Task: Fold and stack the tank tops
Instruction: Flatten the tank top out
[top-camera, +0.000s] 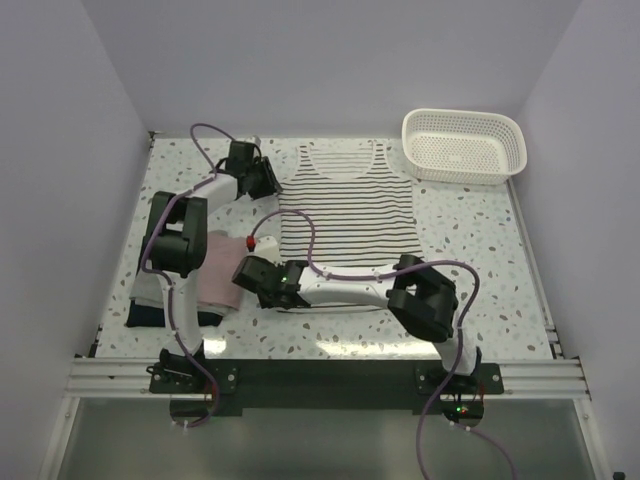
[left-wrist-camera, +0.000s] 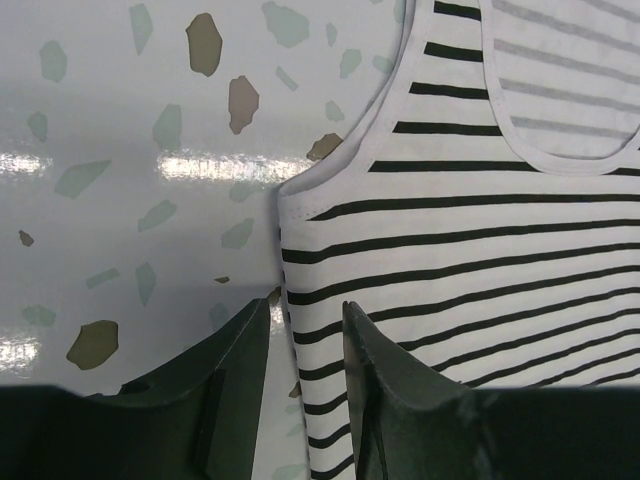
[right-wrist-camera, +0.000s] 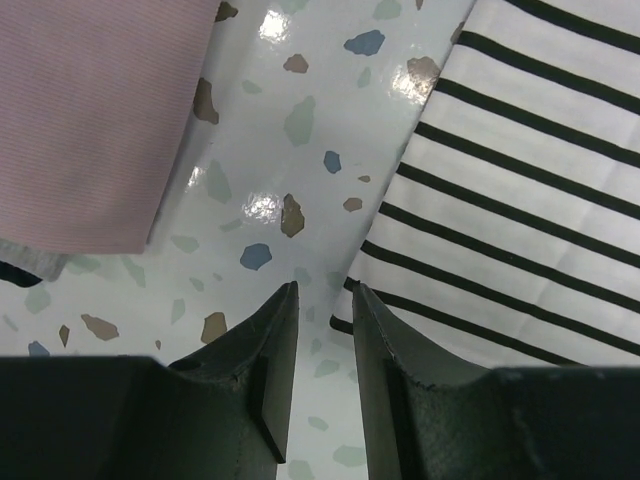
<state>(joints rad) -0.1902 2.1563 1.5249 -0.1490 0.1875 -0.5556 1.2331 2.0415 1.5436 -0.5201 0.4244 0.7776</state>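
Top view: striped tank top (top-camera: 345, 205) lies flat on the terrazzo table (top-camera: 470, 260), with the folded pink tank top (top-camera: 222, 275) at near left. Left wrist: left gripper (left-wrist-camera: 306, 310) jaws parted, straddling the striped top's left edge (nothing pinched). Right wrist: right gripper (right-wrist-camera: 325, 292) parted, empty, just beside its near-left corner.

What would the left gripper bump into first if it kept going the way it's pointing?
Most likely the striped tank top: the left gripper points at its side edge, just below the armhole, jaws open either side. The speckled table lies underneath; how far off is unclear.
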